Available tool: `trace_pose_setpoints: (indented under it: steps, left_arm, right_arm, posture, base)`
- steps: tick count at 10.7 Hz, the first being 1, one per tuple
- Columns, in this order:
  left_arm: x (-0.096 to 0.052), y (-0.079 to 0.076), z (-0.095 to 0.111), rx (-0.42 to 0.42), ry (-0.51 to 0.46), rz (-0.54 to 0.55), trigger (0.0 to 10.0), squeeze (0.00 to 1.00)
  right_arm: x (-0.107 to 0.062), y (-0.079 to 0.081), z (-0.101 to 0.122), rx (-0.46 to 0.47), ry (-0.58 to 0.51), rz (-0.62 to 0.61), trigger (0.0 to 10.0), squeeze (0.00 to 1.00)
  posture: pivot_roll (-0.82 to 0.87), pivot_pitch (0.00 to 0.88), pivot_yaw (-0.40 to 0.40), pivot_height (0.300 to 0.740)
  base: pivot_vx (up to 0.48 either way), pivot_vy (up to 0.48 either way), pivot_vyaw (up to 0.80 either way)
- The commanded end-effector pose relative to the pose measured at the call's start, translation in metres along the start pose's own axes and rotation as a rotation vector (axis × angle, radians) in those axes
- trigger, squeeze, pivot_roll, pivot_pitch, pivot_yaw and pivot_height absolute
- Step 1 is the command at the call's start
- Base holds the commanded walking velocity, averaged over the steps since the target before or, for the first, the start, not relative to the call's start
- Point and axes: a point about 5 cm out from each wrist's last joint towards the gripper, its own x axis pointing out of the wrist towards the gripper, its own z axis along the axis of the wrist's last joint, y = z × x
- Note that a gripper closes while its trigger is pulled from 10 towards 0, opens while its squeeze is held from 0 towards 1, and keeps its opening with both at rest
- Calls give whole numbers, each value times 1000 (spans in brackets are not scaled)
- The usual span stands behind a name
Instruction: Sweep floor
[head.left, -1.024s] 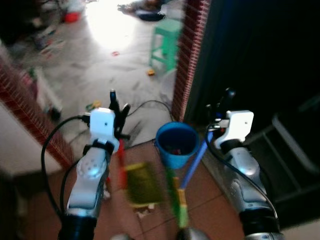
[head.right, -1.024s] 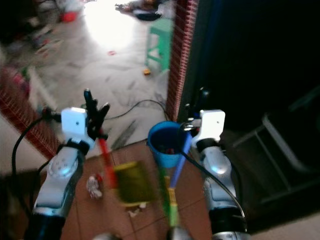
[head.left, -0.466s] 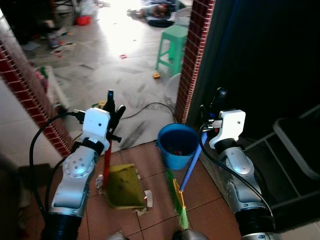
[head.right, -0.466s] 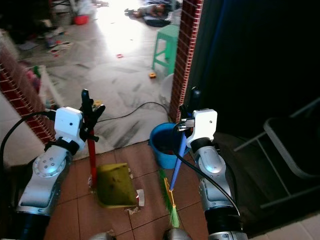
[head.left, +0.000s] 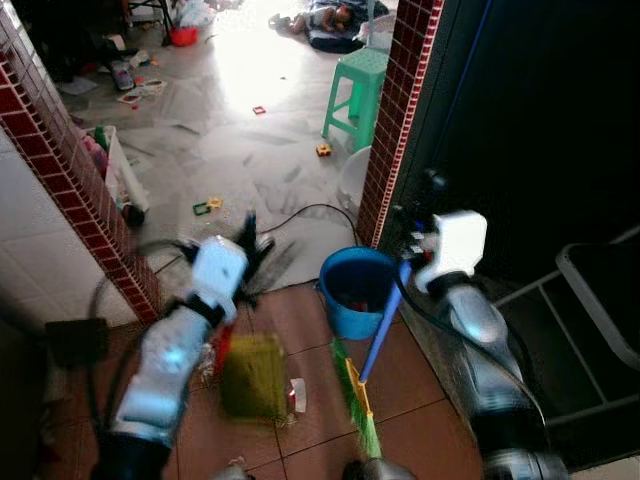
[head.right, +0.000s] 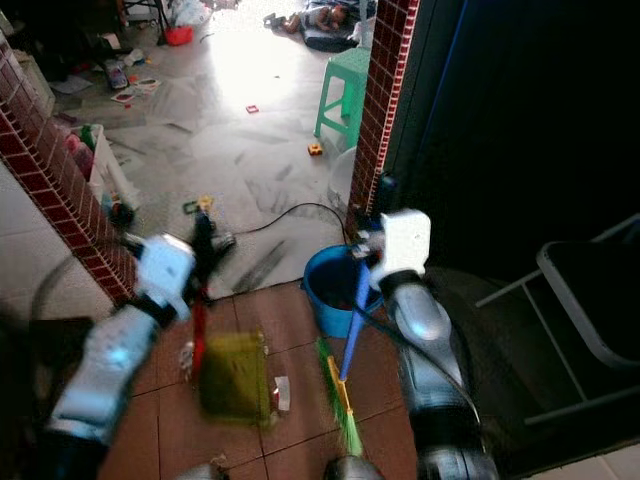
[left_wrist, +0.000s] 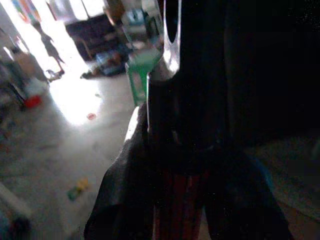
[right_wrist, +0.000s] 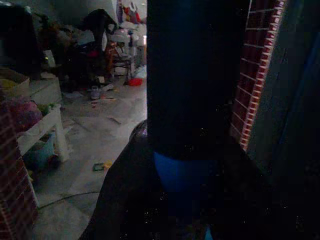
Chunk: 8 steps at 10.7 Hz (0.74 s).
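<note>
Left gripper (head.left: 245, 240) was clenched on the red handle of the dustpan (head.left: 253, 375), which sat on the tile at 7 o'clock from the blue bucket (head.left: 357, 290). Right gripper (head.left: 418, 215) gripped the blue-handled broom (head.left: 372, 345), bristles at 6 o'clock of the bucket.

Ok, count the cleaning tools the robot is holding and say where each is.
2. The red-handled dustpan in the left gripper; the blue-handled broom in the right gripper, beside the blue bucket.
</note>
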Motion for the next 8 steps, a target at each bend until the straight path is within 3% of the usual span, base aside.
trace_pose_setpoints:
  steps: [1, 4, 5, 6, 8]
  left_arm:
    - [7, 3, 8, 50, -35, -6, 10000, 0]
    - [24, -4, 5, 39, -32, 15, 10000, 0]
    - [30, -10, 5, 6, -38, 14, 10000, 0]
    - [41, -25, 7, -51, -45, -18, 10000, 0]
    - [56, -37, 8, -153, -28, -26, 10000, 0]
  right_arm:
    - [8, 3, 7, 27, -19, 26, 10000, 0]
    - [29, 3, 18, 92, -36, 56, 10000, 0]
    - [30, 4, 16, 129, -22, 54, 10000, 0]
    - [32, 4, 14, 172, -8, 52, 10000, 0]
    - [34, 4, 14, 180, 0, 60, 10000, 0]
  posture:
    - [-5, 4, -30, 740]
    - [-13, 12, -56, 740]
    - [-20, 11, -58, 740]
    - [-26, 8, -59, 740]
    - [-35, 1, -57, 740]
  base:
    - [0, 0, 0]
    - [0, 0, 0]
    - [0, 0, 0]
    - [0, 0, 0]
    - [0, 0, 0]
